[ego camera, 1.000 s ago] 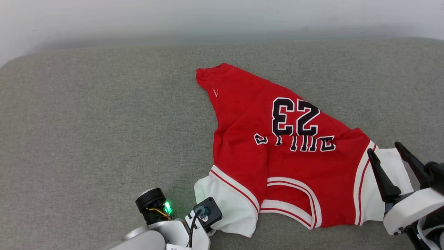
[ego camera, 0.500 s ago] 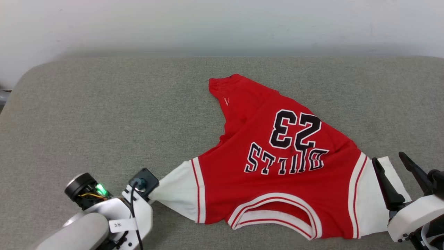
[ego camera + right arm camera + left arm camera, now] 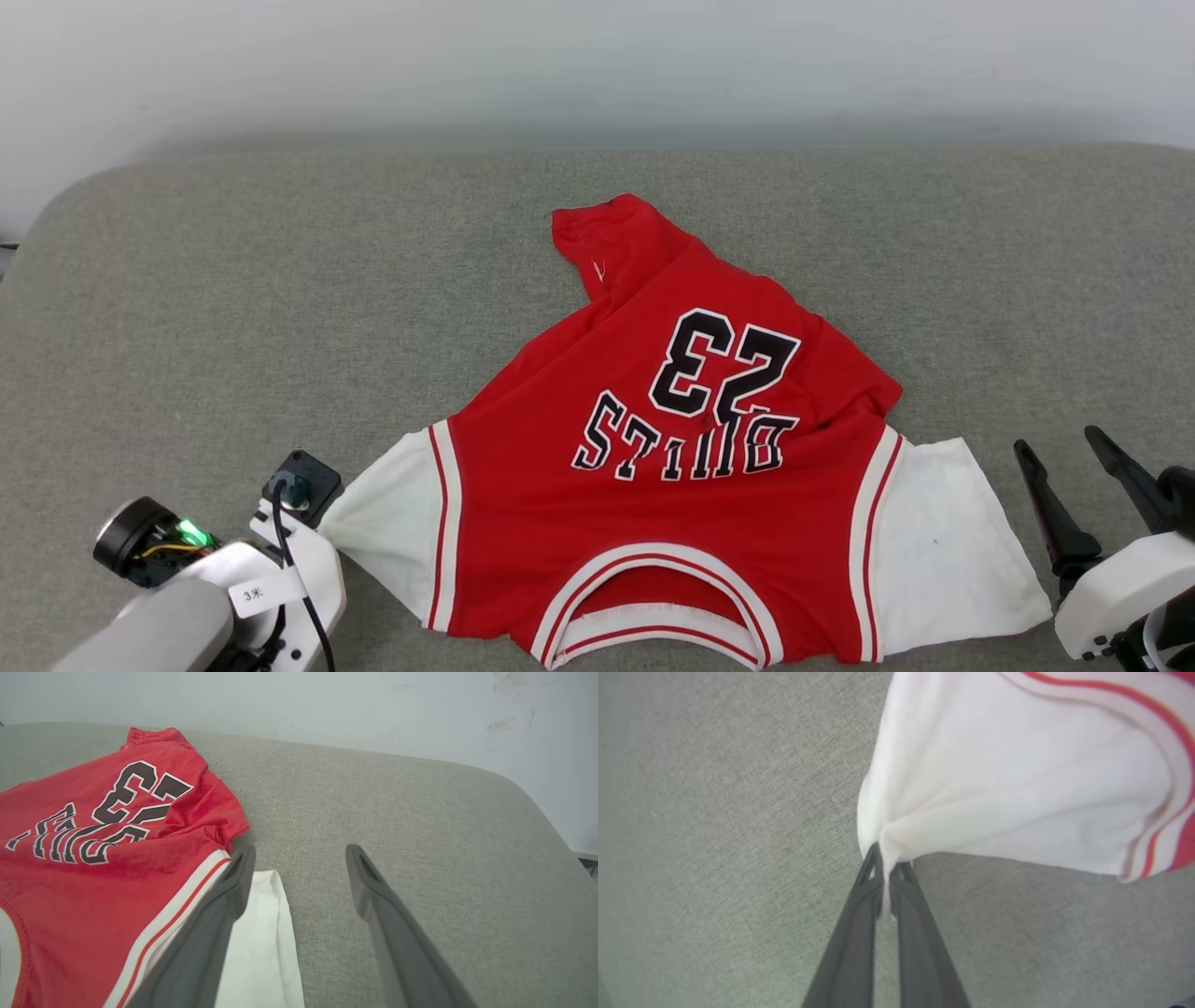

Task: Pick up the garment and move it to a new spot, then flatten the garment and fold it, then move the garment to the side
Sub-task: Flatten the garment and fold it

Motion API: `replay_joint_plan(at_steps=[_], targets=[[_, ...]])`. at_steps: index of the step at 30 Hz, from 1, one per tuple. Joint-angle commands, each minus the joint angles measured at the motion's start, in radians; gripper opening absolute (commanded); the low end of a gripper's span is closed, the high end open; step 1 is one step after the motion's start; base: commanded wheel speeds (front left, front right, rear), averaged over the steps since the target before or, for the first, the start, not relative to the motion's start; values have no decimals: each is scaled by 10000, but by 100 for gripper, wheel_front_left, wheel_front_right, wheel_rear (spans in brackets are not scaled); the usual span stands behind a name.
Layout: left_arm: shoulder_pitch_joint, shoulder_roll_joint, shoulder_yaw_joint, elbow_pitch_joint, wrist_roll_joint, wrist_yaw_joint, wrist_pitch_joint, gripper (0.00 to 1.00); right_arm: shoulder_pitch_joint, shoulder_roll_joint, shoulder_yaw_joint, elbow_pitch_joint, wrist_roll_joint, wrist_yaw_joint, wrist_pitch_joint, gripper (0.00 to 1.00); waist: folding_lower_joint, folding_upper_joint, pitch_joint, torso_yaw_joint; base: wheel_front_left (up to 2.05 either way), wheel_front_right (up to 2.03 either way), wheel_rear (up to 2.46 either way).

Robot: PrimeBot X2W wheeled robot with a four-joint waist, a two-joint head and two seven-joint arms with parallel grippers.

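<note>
Head view: the garment (image 3: pixel 691 523) lies on the grey fabric-covered tabletop (image 3: pixel 187 308), right of centre and toward the near edge. Printed side is up. The black "BULLS" lettering (image 3: pixel 686 446) and the number 23 (image 3: pixel 724 364) read upside down from this camera. The white-trimmed neckline (image 3: pixel 653 611) points toward the robot. The far red corner (image 3: pixel 607 233) is bunched and narrow, and the body is creased along its right side. A pale wall (image 3: pixel 597 65) stands behind the tabletop.

The white sleeve on the robot's left (image 3: pixel 387 523) is pulled out to a point that ends at the left arm (image 3: pixel 187 625). The white sleeve on the right (image 3: pixel 943 546) lies flat and spread out.

Left wrist view: the left fingers (image 3: pixel 859 933) are pressed together on a pinch of white sleeve cloth. The fabric gathers into folds at the tips and a thin strip runs down between them. The red-striped trim (image 3: pixel 1148 714) shows at the upper right.

Right wrist view: the right fingers (image 3: pixel 397 933) are spread wide and grip nothing. They are low over the tabletop at the outer edge of the right sleeve. One finger crosses the white cloth in this picture; contact cannot be confirmed. In the head view the same fingers stand just beside the sleeve's outer edge, apart from it.
</note>
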Motion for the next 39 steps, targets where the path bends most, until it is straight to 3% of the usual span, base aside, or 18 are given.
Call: replay_joint_plan(at_steps=[1,2,3,13,20,23,24,28,39], targets=[[156,-114,7,167,-56,-17,-130,0,58,-63,11,50,25,-14,-57,100,0,0,-48,-8,0,0,0],[224,-217,24,262,-152,-33,-234,35,79,-63,9,82,33,-14,-59,100,0,0,-88,-3,0,0,0],[250,-395,213,411,-308,41,-620,100,171,-50,-21,158,63,-14,-39,100,0,0,-241,44,0,0,0],[-57,51,987,-733,-1243,-110,-688,100,377,43,-69,225,135,-14,-77,100,0,0,-708,285,0,0,0],[-581,685,1372,-1651,-1611,-61,97,100,302,108,9,245,173,-14,-97,100,0,0,-698,320,0,0,0],[-761,686,1428,-1702,-2071,-193,728,100,220,81,35,250,182,-14,-113,100,0,0,-628,277,0,0,0],[-868,510,1405,-1585,-2621,-362,1409,100,165,65,55,239,183,-14,-132,100,0,0,-515,214,0,0,0],[-1006,492,1144,-1223,-2807,-625,2147,100,47,93,80,240,191,-14,-160,100,0,0,-353,104,0,0,0],[-741,53,629,294,-2866,-998,2486,100,-83,139,65,303,177,-14,-237,100,0,0,-6,-136,0,0,0]])
